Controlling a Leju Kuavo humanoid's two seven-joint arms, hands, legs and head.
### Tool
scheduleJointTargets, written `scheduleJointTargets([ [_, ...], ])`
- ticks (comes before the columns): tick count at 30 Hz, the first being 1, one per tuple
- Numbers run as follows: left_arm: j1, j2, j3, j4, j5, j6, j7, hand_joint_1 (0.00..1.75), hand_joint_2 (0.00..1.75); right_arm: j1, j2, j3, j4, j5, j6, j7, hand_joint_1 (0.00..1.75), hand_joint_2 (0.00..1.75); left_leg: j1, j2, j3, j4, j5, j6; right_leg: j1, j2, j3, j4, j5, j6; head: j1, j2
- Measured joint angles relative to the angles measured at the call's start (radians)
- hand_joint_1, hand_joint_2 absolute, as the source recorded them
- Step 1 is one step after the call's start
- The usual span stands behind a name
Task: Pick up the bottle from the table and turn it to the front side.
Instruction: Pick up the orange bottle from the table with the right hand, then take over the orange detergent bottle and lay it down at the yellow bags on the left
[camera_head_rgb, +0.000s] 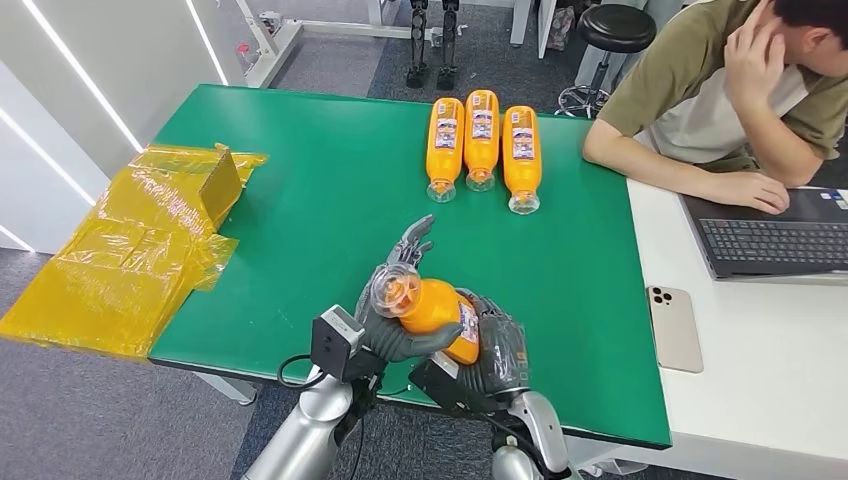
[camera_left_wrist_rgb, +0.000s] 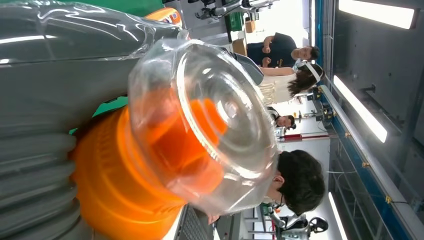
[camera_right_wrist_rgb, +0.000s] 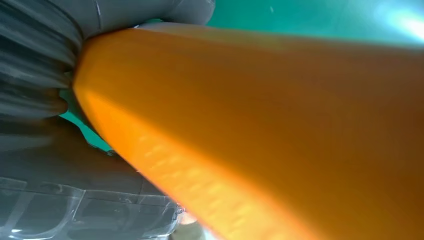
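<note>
Orange bottle (camera_head_rgb: 432, 312) lies gripped between left robot hand (camera_head_rgb: 392, 310) and right robot hand (camera_head_rgb: 495, 348).

**No readable text**

The bottle (camera_head_rgb: 437, 309) I hold in my hands carries a label, and so do the three bottles (camera_head_rgb: 481, 147) lying on the green table (camera_head_rgb: 320, 210), but every print is too small to read.

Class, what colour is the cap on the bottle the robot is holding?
Clear, see-through plastic cap over an orange neck, on the orange bottle; it shows best in the left wrist view.
</note>
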Motion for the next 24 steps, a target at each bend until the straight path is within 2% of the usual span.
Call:
scheduleJointTargets([
  [3,0.001,0.0,0.004,0.0,0.01,-0.005,-0.003,1.38,1.75,-0.004,0.0,0.006,0.001,0.023,0.028,0.016,1.75,1.75,0.0,0.0,0.0,0.0,0.0,0.0,0.0,0.0,0.0,0.0,0.0,0.0,0.0,0.0],
  [4,0.001,-0.001,0.005,0.0,0.016,-0.008,-0.005,1.71,1.75,-0.006,0.0,0.008,0.001,0.029,0.031,0.02,1.75,1.75,0.0,0.0,0.0,0.0,0.0,0.0,0.0,0.0,0.0,0.0,0.0,0.0,0.0,0.0],
  [5,0.001,-0.001,0.007,0.0,0.025,-0.01,-0.009,1.75,1.75,-0.007,0.0,0.009,0.001,0.037,0.031,0.024,1.75,1.75,0.0,0.0,0.0,0.0,0.0,0.0,0.0,0.0,0.0,0.0,0.0,0.0,0.0,0.0],
  [13,0.003,-0.001,0.013,-0.001,0.074,-0.023,-0.034,1.75,1.75,-0.019,0.007,0.015,0.003,0.087,-0.007,0.027,1.75,1.75,0.0,0.0,0.0,0.0,0.0,0.0,0.0,0.0,0.0,0.0,0.0,0.0,0.0,0.0],
  [16,0.003,-0.001,0.013,-0.003,0.081,-0.023,-0.039,1.75,1.75,-0.017,0.01,0.015,0.004,0.081,-0.046,0.012,1.64,1.75,0.0,0.0,0.0,0.0,0.0,0.0,0.0,0.0,0.0,0.0,0.0,0.0,0.0,0.0],
  [17,0.003,-0.001,0.013,-0.005,0.083,-0.023,-0.04,1.75,1.75,-0.015,0.012,0.015,0.004,0.075,-0.062,0.004,1.37,1.75,0.0,0.0,0.0,0.0,0.0,0.0,0.0,0.0,0.0,0.0,0.0,0.0,0.0,0.0],
  [20,0.003,-0.001,0.011,-0.012,0.09,-0.022,-0.043,1.75,1.75,-0.007,0.017,0.015,0.004,0.034,-0.115,-0.032,0.17,1.75,0.0,0.0,0.0,0.0,0.0,0.0,0.0,0.0,0.0,0.0,0.0,0.0,0.0,0.0],
  [21,0.003,-0.001,0.009,-0.015,0.092,-0.022,-0.043,1.75,1.75,-0.002,0.02,0.015,0.004,0.009,-0.138,-0.053,0.02,1.75,0.0,0.0,0.0,0.0,0.0,0.0,0.0,0.0,0.0,0.0,0.0,0.0,0.0,0.0],
  [24,0.002,-0.001,0.004,-0.028,0.082,0.0,-0.038,1.75,1.75,0.018,0.032,0.017,-0.013,-0.077,-0.218,-0.122,0.0,1.75,0.0,0.0,0.0,0.0,0.0,0.0,0.0,0.0,0.0,0.0,0.0,0.0,0.0,0.0],
])
